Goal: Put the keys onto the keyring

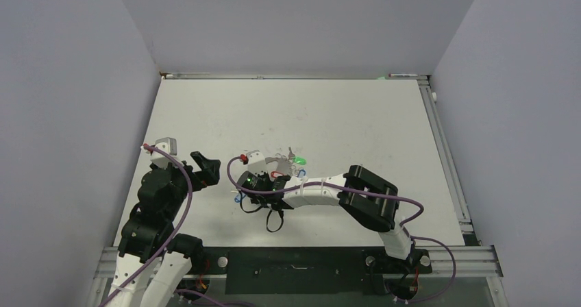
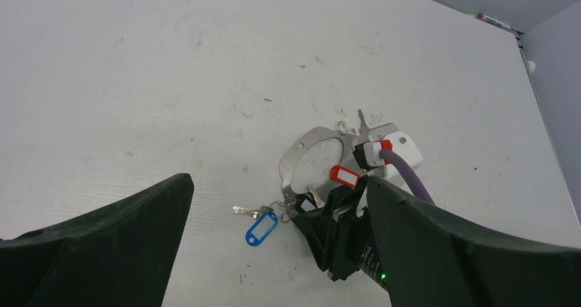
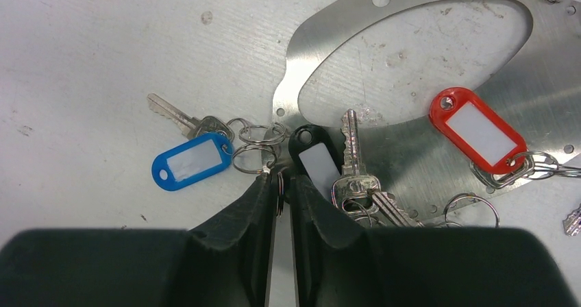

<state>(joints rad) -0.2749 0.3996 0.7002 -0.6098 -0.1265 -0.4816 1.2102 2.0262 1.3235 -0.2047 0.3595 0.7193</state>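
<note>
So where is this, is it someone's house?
Probably a robot lab, not a house: two robot arms are bolted to the edge of a white table, with plain grey walls all round it.

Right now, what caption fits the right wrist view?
Claw pinching a small ring beside the blue-tagged key, red tag resting on the large flat keyring nearby.

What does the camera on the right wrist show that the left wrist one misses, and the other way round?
Right wrist only: the right hand seen from within, pinched nearly shut beside the small rings. Left wrist only: that hand seen from outside, its purple cable, and a wide stretch of table. Both: the blue tag, black tag, red tag and keyring.
</note>
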